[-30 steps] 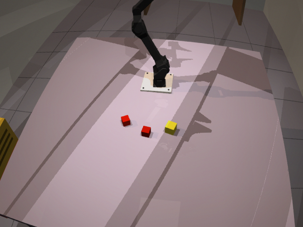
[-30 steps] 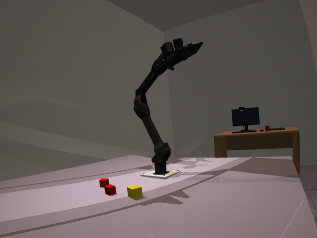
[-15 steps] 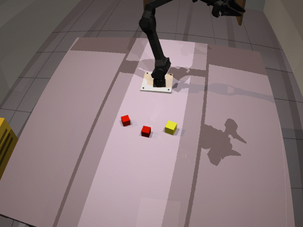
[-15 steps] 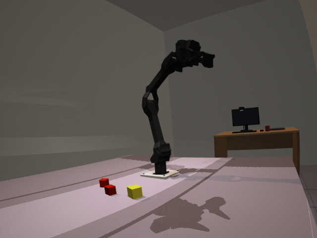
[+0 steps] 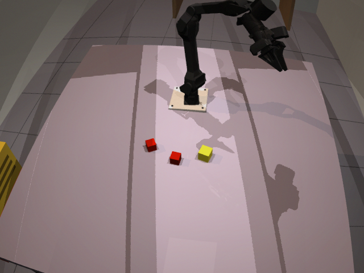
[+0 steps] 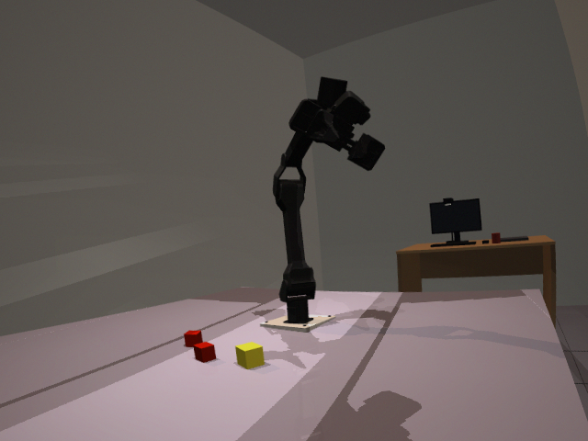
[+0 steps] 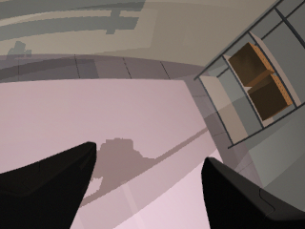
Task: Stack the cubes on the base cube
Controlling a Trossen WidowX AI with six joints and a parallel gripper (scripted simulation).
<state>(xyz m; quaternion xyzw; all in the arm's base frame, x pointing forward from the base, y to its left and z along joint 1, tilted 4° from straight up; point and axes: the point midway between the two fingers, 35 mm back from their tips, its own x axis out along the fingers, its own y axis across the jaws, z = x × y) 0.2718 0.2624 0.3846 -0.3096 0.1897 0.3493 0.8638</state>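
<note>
Since the yellow cube (image 5: 205, 153) (image 6: 249, 355) looks like the base, leave it be on the table (image 5: 88, 182) (image 6: 436, 351) (image 7: 52, 114) and come down slow and straight over one of the red cubes (image 5: 175, 157) (image 6: 204, 352) nearby. The jaws hang high up, apart, with nothing in them — farther off, a shelf (image 7: 224, 110) holds two brown boxes (image 7: 248, 65), insides too dark to tell.

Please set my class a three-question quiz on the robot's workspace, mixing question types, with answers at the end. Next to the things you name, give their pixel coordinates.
1. True or false: the gripper (image 5: 282, 70) (image 7: 151, 159) is holding a cube.
2. Multiple choice: in the top view, which block is nearest the yellow cube (image 5: 205, 153) (image 6: 249, 355)? A) the left red cube (image 5: 151, 145) (image 6: 193, 338); B) the middle red cube (image 5: 175, 157) (image 6: 204, 352).
3. Fill in: a monitor (image 6: 456, 216) stands on a wooden ____.

Key: 1. false; 2. B; 3. desk
</note>
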